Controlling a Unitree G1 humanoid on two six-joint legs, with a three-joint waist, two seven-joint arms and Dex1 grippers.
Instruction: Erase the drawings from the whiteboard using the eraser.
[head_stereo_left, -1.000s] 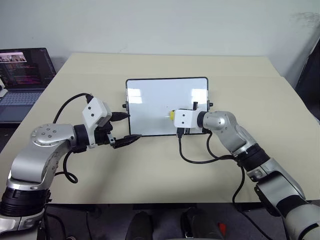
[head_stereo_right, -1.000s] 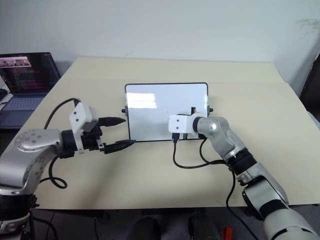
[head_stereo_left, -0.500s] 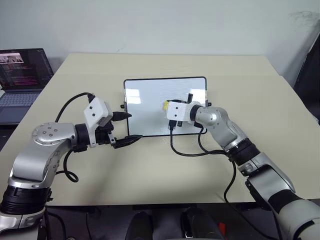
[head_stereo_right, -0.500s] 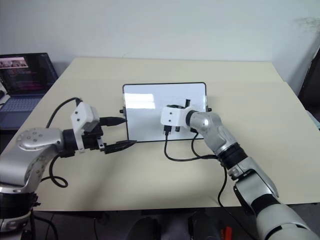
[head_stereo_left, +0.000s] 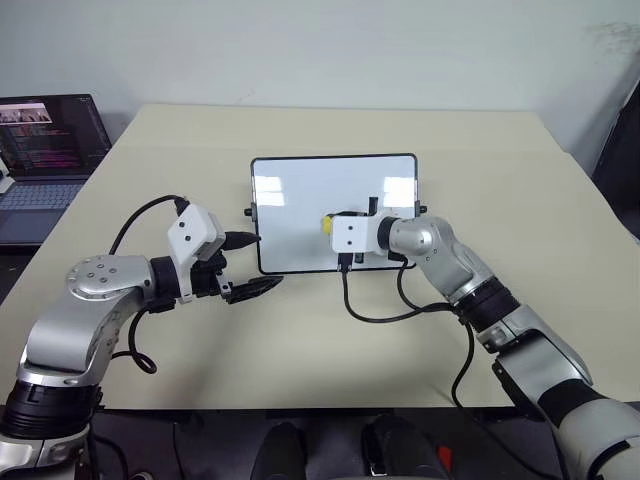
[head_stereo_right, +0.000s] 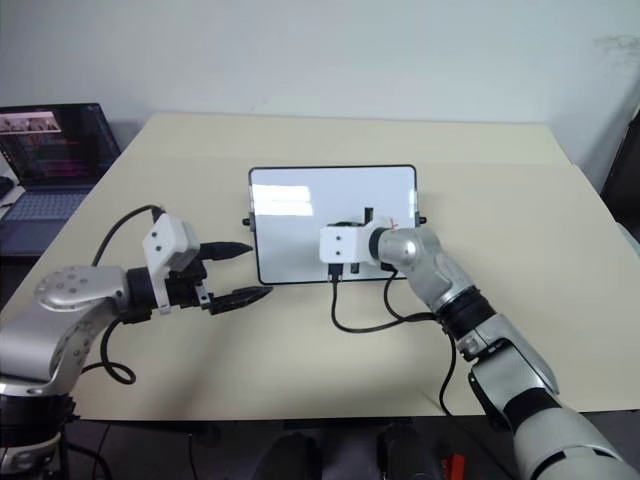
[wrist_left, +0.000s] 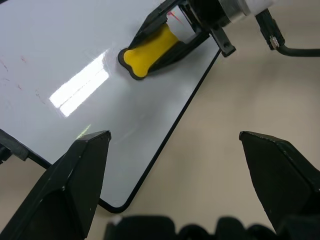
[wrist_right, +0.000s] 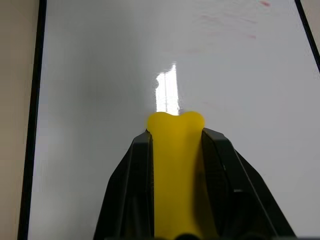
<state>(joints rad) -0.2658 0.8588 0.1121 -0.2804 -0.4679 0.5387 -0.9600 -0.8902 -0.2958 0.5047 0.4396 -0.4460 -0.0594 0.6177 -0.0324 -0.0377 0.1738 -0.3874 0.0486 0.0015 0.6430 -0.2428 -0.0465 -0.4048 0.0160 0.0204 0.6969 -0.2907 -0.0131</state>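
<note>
Eraser (wrist_right: 176, 165) sits clenched in the right hand (head_stereo_left: 338, 232) on the whiteboard (head_stereo_left: 300, 195); left hand (head_stereo_left: 247, 264) gapes beside it.

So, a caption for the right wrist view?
Right tool holds the yellow eraser over the whiteboard.

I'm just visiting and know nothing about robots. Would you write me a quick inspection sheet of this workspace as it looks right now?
Surface: beige table, whiteboard standing upright near its middle.
Job's things: yellow eraser held against the whiteboard; faint red marker traces remain, and a small red mark beside the right gripper.
Clutter: nothing seen.
Grippers: right gripper shut on the eraser; left gripper open, at the whiteboard's lower left corner, holding nothing.
Cables: black cable looping on the table below the right wrist; another black cable arching over the left arm.
Surroundings: open laptop at far left, pale wall behind.
</note>
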